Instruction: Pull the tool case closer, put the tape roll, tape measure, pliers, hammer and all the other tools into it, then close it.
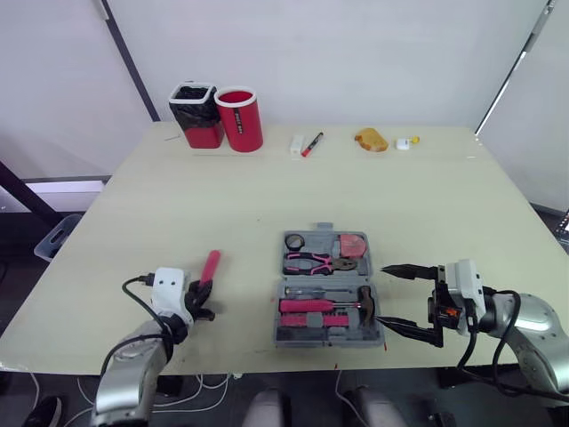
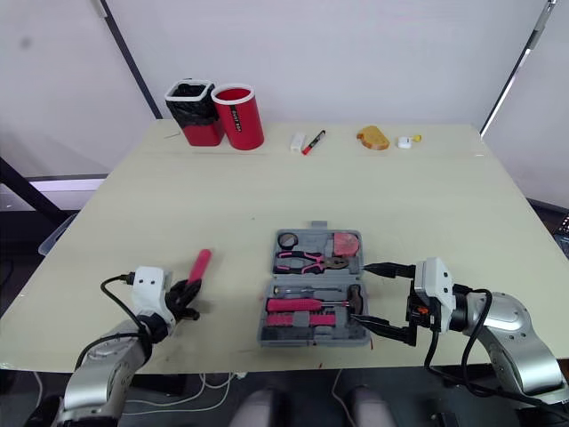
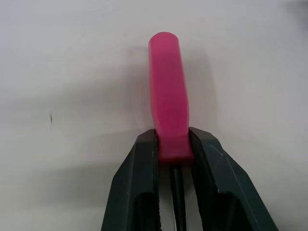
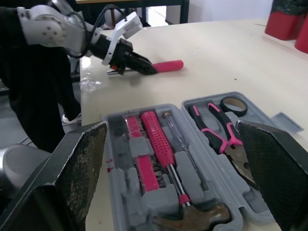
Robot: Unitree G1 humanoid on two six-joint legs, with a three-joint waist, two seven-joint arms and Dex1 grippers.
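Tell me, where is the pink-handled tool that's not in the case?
In the head views, the pink-handled tool is at the table's near left, left of the open tool case, pinched by the left gripper.

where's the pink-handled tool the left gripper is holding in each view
left eye view: pink-handled tool, left of the open tool case.
right eye view: same spot, left of the case.
left wrist view: straight ahead, handle pointing away from the left gripper.
right wrist view: beyond the case.
shared landmark: the left gripper shut on its end.
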